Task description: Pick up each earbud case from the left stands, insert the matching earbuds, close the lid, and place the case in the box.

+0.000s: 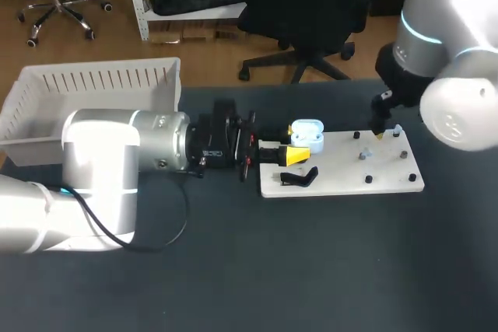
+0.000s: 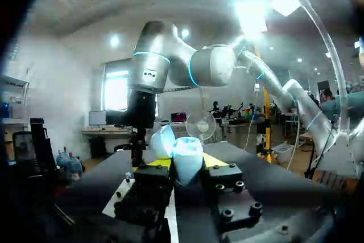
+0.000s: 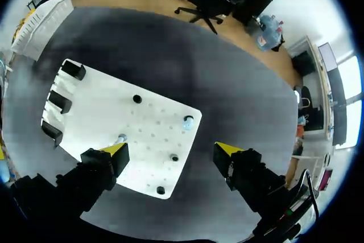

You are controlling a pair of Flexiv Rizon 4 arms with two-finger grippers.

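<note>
A light blue earbud case [image 1: 307,134] with its lid up is held over the left end of the white board [image 1: 342,184], and my left gripper [image 1: 296,150] is shut on it. In the left wrist view the case [image 2: 187,152] sits between the yellow tips of that gripper [image 2: 183,169], its lid [image 2: 162,140] tipped back. My right gripper [image 1: 379,131] hangs open over the board's right end. Below it in the right wrist view lie two small earbuds [image 3: 187,122] [image 3: 121,138] on the board [image 3: 102,106], one under a finger of the right gripper [image 3: 172,151].
A white slatted box [image 1: 93,87] stands at the back left. An empty black stand [image 1: 299,178] sits on the board's left part, with more stands [image 3: 60,101] along that edge. Several black pegs [image 1: 369,179] dot the board.
</note>
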